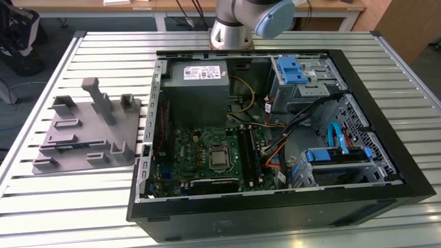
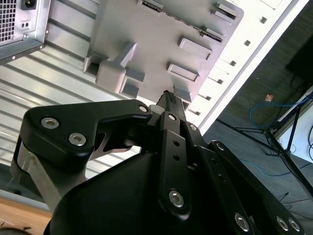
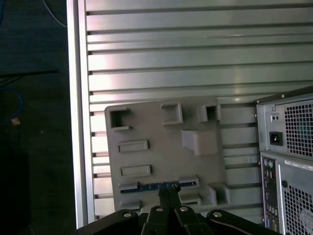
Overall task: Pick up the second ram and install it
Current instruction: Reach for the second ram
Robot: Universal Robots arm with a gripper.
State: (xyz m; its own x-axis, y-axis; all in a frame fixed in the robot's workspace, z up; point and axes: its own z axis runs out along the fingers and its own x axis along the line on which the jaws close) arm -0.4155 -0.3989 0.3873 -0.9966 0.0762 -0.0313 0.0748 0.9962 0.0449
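One pincer (image 3: 167, 192), one ram stick, one grey tray (image 3: 156, 156) and one open computer case (image 3: 288, 147) share a slatted metal table (image 3: 171, 49). In both wrist views the pincer (image 2: 167, 96) hangs over the tray, fingertips clenched together with nothing between them. The second ram (image 3: 146, 186), a thin blue strip, stands on edge in a tray slot just past those fingertips and apart from them, running crosswise to the pincer. The case stands off to the pincer's side, beyond the tray.
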